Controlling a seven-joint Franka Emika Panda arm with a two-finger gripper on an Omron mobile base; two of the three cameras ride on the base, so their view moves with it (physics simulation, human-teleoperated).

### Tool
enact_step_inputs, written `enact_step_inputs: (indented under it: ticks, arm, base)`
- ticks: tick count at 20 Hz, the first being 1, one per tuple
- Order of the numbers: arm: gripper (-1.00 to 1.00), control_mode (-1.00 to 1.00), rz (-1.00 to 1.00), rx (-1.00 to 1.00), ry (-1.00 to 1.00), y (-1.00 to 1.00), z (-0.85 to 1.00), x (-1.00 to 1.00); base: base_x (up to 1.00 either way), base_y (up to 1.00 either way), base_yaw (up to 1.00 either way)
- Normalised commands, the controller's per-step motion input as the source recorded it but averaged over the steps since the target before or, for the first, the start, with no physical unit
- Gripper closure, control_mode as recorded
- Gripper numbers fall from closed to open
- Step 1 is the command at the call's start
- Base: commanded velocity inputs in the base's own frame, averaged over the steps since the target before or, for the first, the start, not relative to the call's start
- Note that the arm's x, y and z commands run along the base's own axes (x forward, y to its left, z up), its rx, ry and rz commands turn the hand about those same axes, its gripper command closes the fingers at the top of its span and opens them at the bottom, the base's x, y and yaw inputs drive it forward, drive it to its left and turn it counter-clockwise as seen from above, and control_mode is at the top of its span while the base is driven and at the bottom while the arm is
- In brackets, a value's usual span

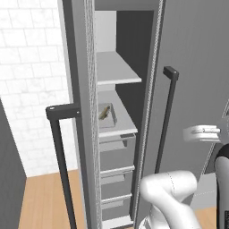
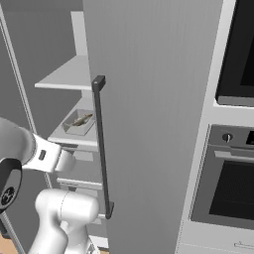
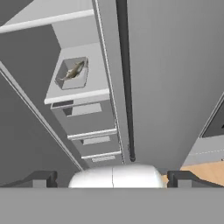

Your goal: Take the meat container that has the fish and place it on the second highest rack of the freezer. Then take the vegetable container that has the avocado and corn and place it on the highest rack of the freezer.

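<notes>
The meat container [image 1: 107,115] with the fish [image 1: 104,112] in it sits on the second highest rack [image 1: 123,124] of the freezer [image 1: 82,53], toward that shelf's left side, and nothing is touching it. In the hand view the tray [image 3: 72,73] lies upright and flat, the fish [image 3: 74,70] stretched diagonally across it. Above it, the highest rack [image 1: 116,69] is a plain light grey shelf, and below the tray's shelf are the grey drawers [image 1: 117,154]. To the right stands the neighbouring closed door with its long black bar handle [image 1: 166,120], and farther right, in the right base view, the black-fronted wall oven [image 2: 233,191]. The end effector [image 3: 113,179] hangs well back from the shelves, fingers spread wide apart and holding nothing.
</notes>
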Motion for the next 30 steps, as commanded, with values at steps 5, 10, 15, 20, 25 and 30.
enact_step_inputs:
  ticks: [5,10,15,20,25,30]
  arm:
    - [-1.0,-1.0,0.02,0.0,-0.03,-0.16,0.09,0.54]
    - [-1.0,-1.0,0.0,0.01,-0.07,0.0,-0.19,0.05]
    - [-1.0,-1.0,0.0,0.0,0.0,0.0,0.0,0.0]
    - [-1.0,1.0,0.0,0.0,0.0,0.0,0.0,0.0]
    - [-1.0,1.0,0.0,0.0,0.0,0.0,0.0,0.0]
    - [-1.0,1.0,0.0,0.0,0.0,0.0,0.0,0.0]
  base:
    - [0.0,0.0,0.0]
    - [0.0,0.0,0.0]
    - [0.0,0.0,0.0]
    - [-0.28,-0.04,-0.01]
    - [-1.0,-0.19,-0.01]
    - [-0.98,-0.21,-0.03]
